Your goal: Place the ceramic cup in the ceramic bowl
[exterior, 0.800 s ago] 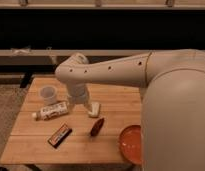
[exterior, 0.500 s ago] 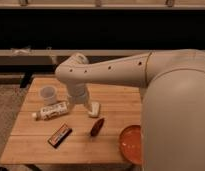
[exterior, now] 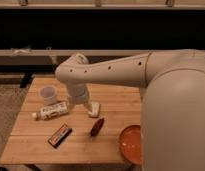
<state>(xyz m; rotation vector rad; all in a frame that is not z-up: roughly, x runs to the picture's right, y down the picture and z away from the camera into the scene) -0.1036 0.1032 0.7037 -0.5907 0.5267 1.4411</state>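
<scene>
The ceramic cup (exterior: 48, 93) is small, white and without a handle. It stands upright at the back left of the wooden table (exterior: 116, 107). The ceramic bowl (exterior: 131, 144) is wide, shallow and orange-red. It sits at the table's front right and is partly hidden by my arm's white shell. My gripper (exterior: 87, 104) hangs below the wrist over the middle of the table, to the right of the cup and apart from it. It is far from the bowl.
A white labelled bottle (exterior: 52, 111) lies on its side in front of the cup. A small pale block (exterior: 95, 110) lies by the gripper's tip. A dark-red elongated object (exterior: 97, 127) and a dark flat packet (exterior: 60, 135) lie nearer the front edge.
</scene>
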